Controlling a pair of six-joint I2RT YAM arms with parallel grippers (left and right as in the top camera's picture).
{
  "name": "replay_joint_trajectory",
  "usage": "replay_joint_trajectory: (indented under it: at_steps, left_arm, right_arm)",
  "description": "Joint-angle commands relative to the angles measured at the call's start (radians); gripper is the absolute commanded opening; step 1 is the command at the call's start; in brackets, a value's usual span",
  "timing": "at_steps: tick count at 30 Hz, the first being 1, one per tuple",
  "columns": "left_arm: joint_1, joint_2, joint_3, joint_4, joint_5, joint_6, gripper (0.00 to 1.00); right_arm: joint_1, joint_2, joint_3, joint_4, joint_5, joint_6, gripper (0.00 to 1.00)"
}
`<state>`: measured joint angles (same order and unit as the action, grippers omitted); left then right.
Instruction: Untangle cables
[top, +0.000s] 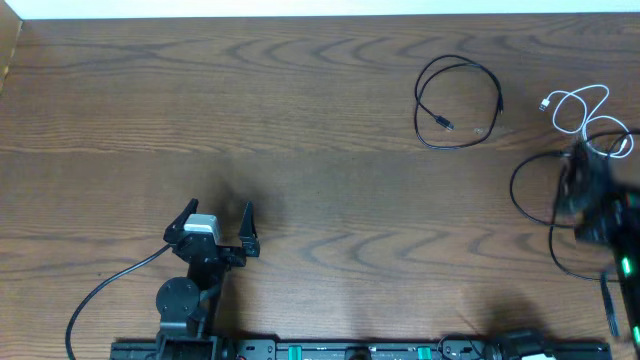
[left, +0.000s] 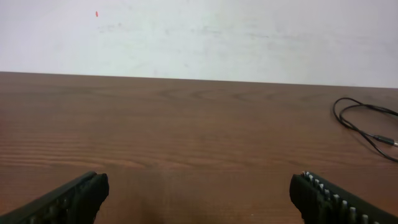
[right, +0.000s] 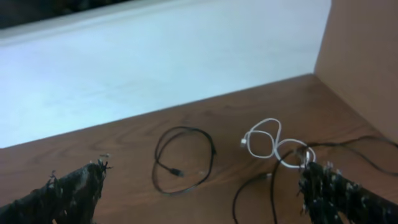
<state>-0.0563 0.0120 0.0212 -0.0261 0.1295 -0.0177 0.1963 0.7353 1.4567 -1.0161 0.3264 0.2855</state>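
Near right edge of surface (top: 300, 120), white cable (right: 264, 140) overlaps black cable (right: 272, 190); black coil (top: 458, 102) lies apart. Left gripper (top: 218, 210), right gripper (right: 204, 180): jaws released, empty. Pinch white loop away from crossing, lift slowly.

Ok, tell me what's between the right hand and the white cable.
Nothing blocking. The open right hand faces the white cable over bare table; only a black cable lies flat there, crossing its near loop.

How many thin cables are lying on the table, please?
3. One black cable lies looped alone, right of centre. The white cable is coiled near the right edge. A second black cable loops below it, partly hidden under the right arm.
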Motion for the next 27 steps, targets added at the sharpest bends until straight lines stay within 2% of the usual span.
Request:
replay_joint_trajectory:
  at_steps: [1, 8, 20, 27]
  left_arm:
    - [-0.002, -0.006, -0.017, -0.033, 0.031, 0.017, 0.98]
    - [-0.002, -0.006, -0.017, -0.033, 0.031, 0.018, 0.98]
    - [-0.002, -0.006, -0.017, -0.033, 0.031, 0.017, 0.98]
    - [-0.002, -0.006, -0.017, -0.033, 0.031, 0.017, 0.98]
  right_arm:
    - [0.043, -0.089, -0.009, -0.030, 0.003, 0.023, 0.99]
    - [0.063, -0.270, -0.066, -0.068, -0.003, 0.155, 0.99]
    - [0.058, -0.600, -0.358, -0.109, -0.120, 0.156, 0.99]
    - [0.058, -0.730, -0.578, 0.029, -0.124, 0.154, 0.99]
